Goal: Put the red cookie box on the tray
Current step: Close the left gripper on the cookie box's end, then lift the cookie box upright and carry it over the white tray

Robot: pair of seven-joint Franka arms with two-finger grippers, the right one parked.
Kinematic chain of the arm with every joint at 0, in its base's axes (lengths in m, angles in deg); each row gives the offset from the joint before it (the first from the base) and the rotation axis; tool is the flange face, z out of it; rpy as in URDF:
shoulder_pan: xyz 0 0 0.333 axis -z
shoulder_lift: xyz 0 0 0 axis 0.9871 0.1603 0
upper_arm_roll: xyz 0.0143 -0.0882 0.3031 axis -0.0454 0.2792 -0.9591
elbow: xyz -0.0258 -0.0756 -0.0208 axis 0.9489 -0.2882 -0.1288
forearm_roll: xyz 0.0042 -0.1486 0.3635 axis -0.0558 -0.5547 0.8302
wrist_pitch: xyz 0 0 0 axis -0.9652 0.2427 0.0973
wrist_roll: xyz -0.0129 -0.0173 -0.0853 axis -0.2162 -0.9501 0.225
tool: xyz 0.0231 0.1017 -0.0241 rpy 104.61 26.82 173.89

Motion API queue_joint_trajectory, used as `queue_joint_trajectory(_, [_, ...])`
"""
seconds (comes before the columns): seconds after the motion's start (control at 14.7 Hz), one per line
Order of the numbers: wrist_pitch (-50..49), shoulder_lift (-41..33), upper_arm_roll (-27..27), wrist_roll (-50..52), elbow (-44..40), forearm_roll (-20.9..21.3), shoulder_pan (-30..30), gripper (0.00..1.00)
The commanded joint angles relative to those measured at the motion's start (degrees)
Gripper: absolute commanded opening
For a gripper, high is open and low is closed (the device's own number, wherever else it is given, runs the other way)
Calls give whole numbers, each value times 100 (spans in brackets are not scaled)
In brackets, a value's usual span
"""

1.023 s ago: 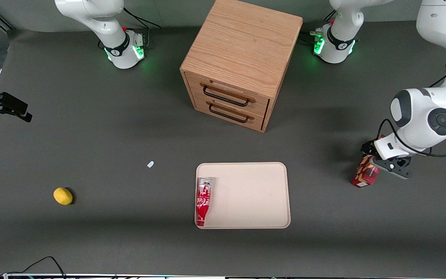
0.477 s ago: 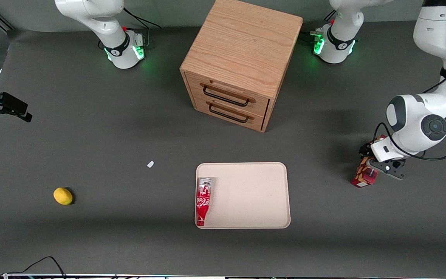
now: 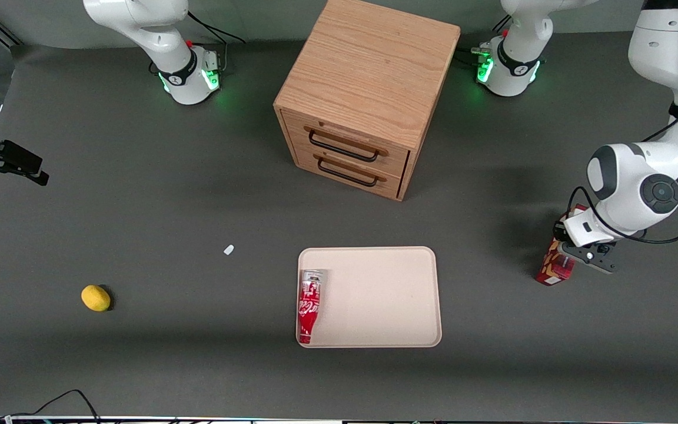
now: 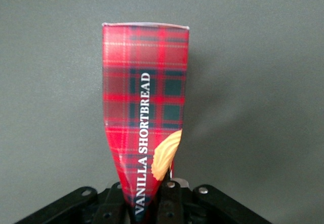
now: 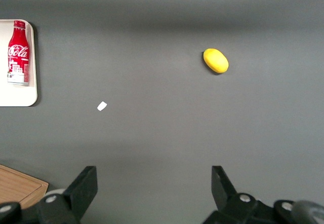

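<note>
A dark grey table filled the scene, with an oak two-drawer cabinet [image 3: 368,94] standing at the edge farthest from the front camera. Nearer the camera, in front of its drawers, lay the beige tray [image 3: 386,294], flat and low-rimmed. A red cola bottle [image 3: 309,305] already lay in it lengthwise, along the rim toward the parked arm's end, leaving most of the tray floor bare.

The red cookie box [image 3: 555,265], a tartan vanilla shortbread carton [image 4: 146,107], was well apart from the tray, toward my working arm's end of the table. My gripper [image 3: 580,250] was down over it, and my fingers [image 4: 172,198] were pinched onto the box's broad sides near the middle of its length. I judged the grip was placed there so the long body could hang balanced for carrying. Whether the box had left the table, I could not tell.

A yellow lemon [image 3: 96,298] and a small white scrap [image 3: 229,249] lay toward the parked arm's end, out of the way.
</note>
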Motion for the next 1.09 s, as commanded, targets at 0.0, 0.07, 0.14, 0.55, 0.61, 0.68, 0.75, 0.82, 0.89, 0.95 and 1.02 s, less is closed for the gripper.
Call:
queue_joint_trajectory(0.0, [-74,-133,-56,88,-42,-15,79,0])
queue_joint_trajectory(0.07, [-126,-186,-56,97,-60,-15,79,0])
queue_joint_trajectory(0.14, [-301,-247,-56,97,-147,-15,79,0])
queue_joint_trajectory(0.55, [-2181,-625,-47,245,-1394,-410,193,0])
queue_joint_trajectory(0.61, [-2479,-678,-38,429,-1640,-410,219,0])
queue_joint_trajectory(0.68, [-2822,-687,-30,631,-1938,-410,280,0])
queue_joint_trajectory(0.75, [-3234,-679,-21,859,-2324,-410,359,0])
queue_joint_trajectory(0.82, [-3699,-652,-12,1105,-2737,-410,447,0])
queue_joint_trajectory(0.89, [-4122,-617,-3,1377,-3124,-410,544,0])
queue_joint_trajectory(0.95, [-4465,-573,-3,1719,-3441,-410,640,0])
queue_joint_trajectory(1.02, [-4712,-547,75,2062,-3714,-410,720,0])
